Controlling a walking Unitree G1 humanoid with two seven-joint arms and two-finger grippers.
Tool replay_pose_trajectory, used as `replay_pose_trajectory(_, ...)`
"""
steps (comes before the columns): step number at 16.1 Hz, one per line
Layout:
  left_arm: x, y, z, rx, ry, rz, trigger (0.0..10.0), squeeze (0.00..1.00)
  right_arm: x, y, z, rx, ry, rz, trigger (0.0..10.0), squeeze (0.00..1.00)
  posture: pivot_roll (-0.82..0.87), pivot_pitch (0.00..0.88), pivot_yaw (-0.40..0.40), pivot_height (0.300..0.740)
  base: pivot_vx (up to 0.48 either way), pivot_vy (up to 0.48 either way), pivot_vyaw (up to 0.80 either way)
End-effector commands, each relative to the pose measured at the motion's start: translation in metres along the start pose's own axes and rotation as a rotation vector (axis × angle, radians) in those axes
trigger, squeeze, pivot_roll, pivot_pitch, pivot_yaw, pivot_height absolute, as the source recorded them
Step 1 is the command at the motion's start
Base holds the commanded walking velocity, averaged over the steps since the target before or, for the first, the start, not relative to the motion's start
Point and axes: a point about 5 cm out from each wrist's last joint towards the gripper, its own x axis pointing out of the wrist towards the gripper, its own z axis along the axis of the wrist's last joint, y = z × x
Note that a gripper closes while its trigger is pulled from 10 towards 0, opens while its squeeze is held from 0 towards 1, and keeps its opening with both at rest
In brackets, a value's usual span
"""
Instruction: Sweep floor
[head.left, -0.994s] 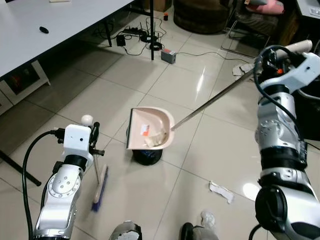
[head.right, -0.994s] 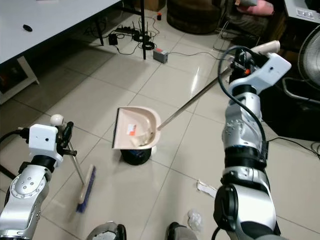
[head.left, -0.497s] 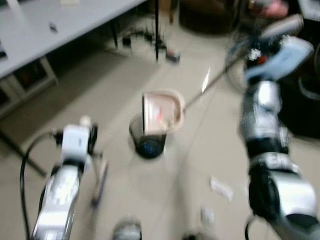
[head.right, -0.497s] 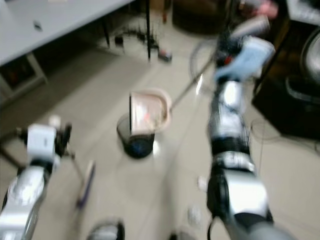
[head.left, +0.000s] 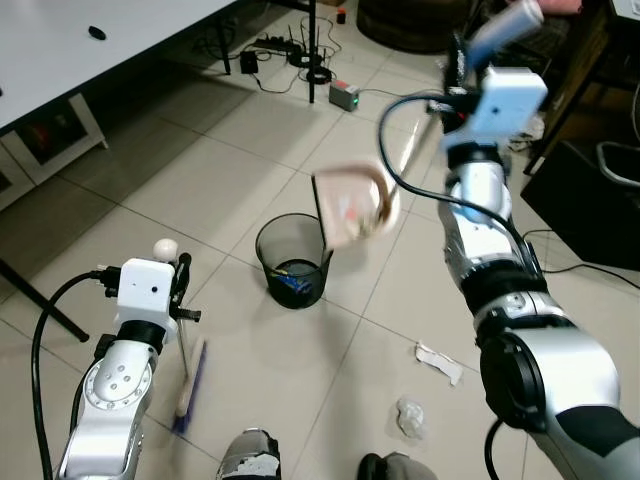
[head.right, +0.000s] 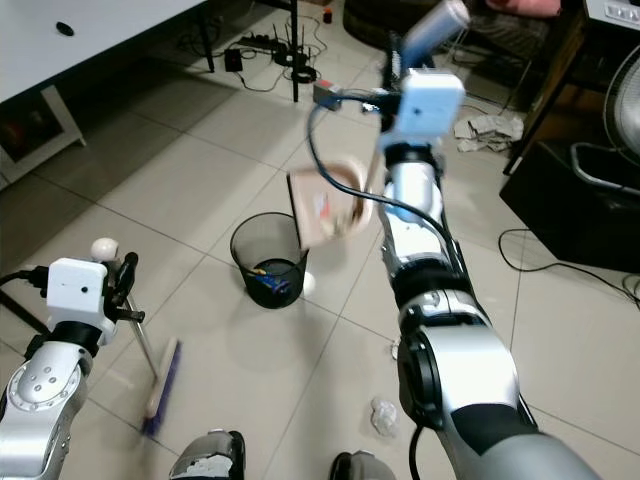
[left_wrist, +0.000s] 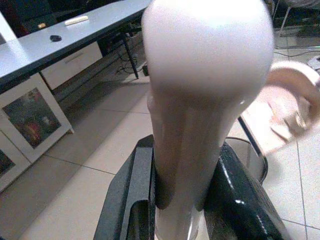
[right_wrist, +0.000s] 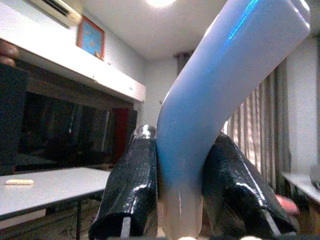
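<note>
Your right gripper (right_wrist: 177, 200) is clamped on the handle of the dustpan (head.left: 352, 206), with one black finger (right_wrist: 131, 185) on each side of the pale grip. Your right arm is raised high, up above the pan. The dustpan looks blurred. It hangs tipped up on its edge, just above and to the right of the black trash bin (head.left: 292, 259). A second ago the pan lay flat right over the bin and hid most of it. Now you can see the whole open top of the bin, with some scraps down inside it.

Your left gripper (left_wrist: 180, 195) is closed on the broom handle (left_wrist: 200, 100), just under its round pale knob. The broom (head.left: 187, 375) stands almost upright beside your left arm, with its blue bristles down on the tiled floor. It was held the same way a second ago.

The whole picture has shifted, so your head has moved. The bin now sits higher in the picture than before.

A torn white scrap of paper (head.left: 439, 362) lies on the floor to the right of the bin, well apart from it. A small crumpled clear wrapper (head.left: 410, 418) lies nearer to your feet. Both lay on the floor a second ago as well. A white table (head.left: 90, 45) stands at your far left, with cables (head.left: 290, 60) on the floor behind it.
</note>
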Motion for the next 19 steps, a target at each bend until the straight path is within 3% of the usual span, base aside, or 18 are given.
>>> replay_pose_trajectory(1,-0.002,0.003,0.006,0.022,-0.016,0.007,10.0,0.00,0.010,0.009,0.015,0.000,-0.100,0.028,10.0,0.00,0.16,0.195,-0.012,0.740,0.000,0.000,0.00)
replay_pose_trajectory(6,-0.006,0.005,0.005,0.027,-0.008,0.018,10.0,0.00,0.003,0.043,0.016,0.004,-0.129,0.158,10.0,0.00,0.17,0.194,-0.022,0.740,0.000,0.000,0.00)
replay_pose_trajectory(12,-0.001,0.003,0.007,0.028,-0.017,0.019,10.0,0.00,-0.023,0.086,0.017,0.043,-0.184,0.337,10.0,0.00,0.17,0.176,-0.026,0.740,0.000,0.000,0.00)
replay_pose_trajectory(17,0.002,0.002,0.007,0.033,-0.023,0.011,10.0,0.00,-0.032,0.093,0.016,-0.054,-0.216,0.422,10.0,0.00,0.16,0.164,-0.021,0.740,0.000,0.000,0.00)
replay_pose_trajectory(19,0.004,0.000,0.008,0.036,-0.027,0.004,10.0,0.00,-0.022,0.080,0.020,-0.104,-0.249,0.351,10.0,0.00,0.16,0.157,-0.016,0.740,0.000,0.000,0.00)
